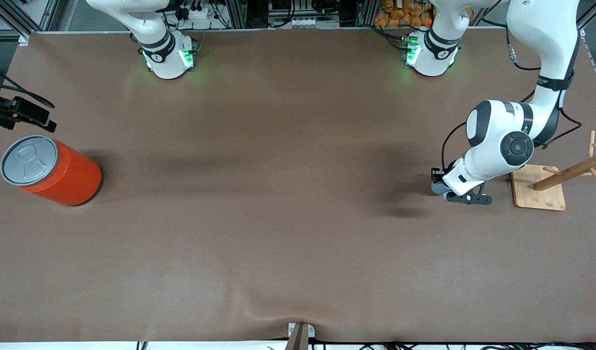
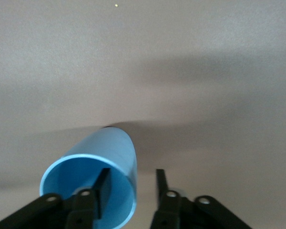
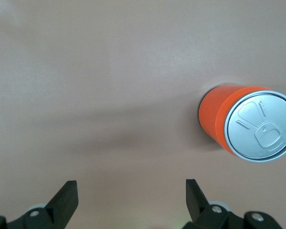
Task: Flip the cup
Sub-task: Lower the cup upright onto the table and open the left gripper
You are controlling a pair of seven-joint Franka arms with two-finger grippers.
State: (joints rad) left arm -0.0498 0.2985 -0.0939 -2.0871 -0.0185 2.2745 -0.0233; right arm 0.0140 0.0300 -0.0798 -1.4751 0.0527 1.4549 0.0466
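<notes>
The light-blue cup (image 2: 102,164) stands upright on the brown table with its darker blue mouth toward my left gripper. My left gripper (image 2: 131,171) is low at the table near the left arm's end, beside a wooden stand. It is open. One finger (image 2: 103,183) is inside the cup's mouth and the other is outside, so they straddle the cup's wall without pinching it. In the front view the left gripper (image 1: 443,190) covers nearly all of the cup. My right gripper (image 3: 130,183) is open and empty, up in the air near the orange can.
A large orange can (image 1: 55,170) with a grey pull-tab top stands at the right arm's end and also shows in the right wrist view (image 3: 245,124). A wooden peg stand on a square board (image 1: 538,189) sits beside the left gripper. The right gripper (image 1: 33,116) hangs over the table.
</notes>
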